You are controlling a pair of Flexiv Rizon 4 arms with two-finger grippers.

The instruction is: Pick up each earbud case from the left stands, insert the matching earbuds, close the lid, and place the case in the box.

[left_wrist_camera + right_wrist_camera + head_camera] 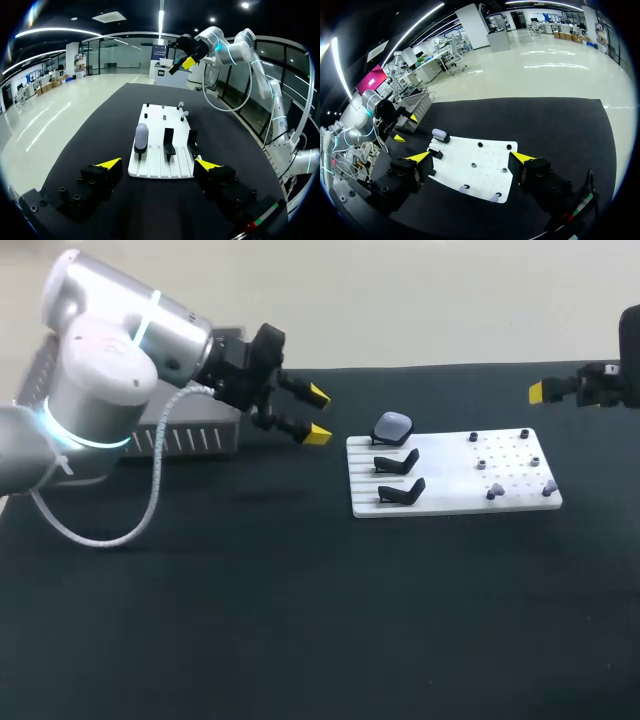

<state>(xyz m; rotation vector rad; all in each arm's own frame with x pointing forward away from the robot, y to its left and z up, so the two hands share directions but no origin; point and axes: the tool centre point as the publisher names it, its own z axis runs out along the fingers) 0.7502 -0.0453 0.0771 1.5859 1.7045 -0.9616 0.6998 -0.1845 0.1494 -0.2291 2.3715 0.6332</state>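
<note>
A white board [455, 480] lies right of the table's middle. Three black stands line its left side; the far one holds a pale lilac earbud case [393, 426], while the other two stands [398, 462] are bare. Small earbuds [490, 492] rest near the board's right front corner. My left gripper [312, 412] hovers open just left of the board, above the table. In the left wrist view the case [141, 136] stands ahead of the open left gripper [157, 164]. My right gripper [545, 392] hangs open beyond the board's far right corner, and the right wrist view shows the right gripper [470, 156] above the board [475, 167], empty.
A grey slotted box [185, 435] sits at the back left, partly behind my left arm. Dark pegs [473, 438] dot the board's right half. The black tabletop [300, 620] spreads wide in front of the board.
</note>
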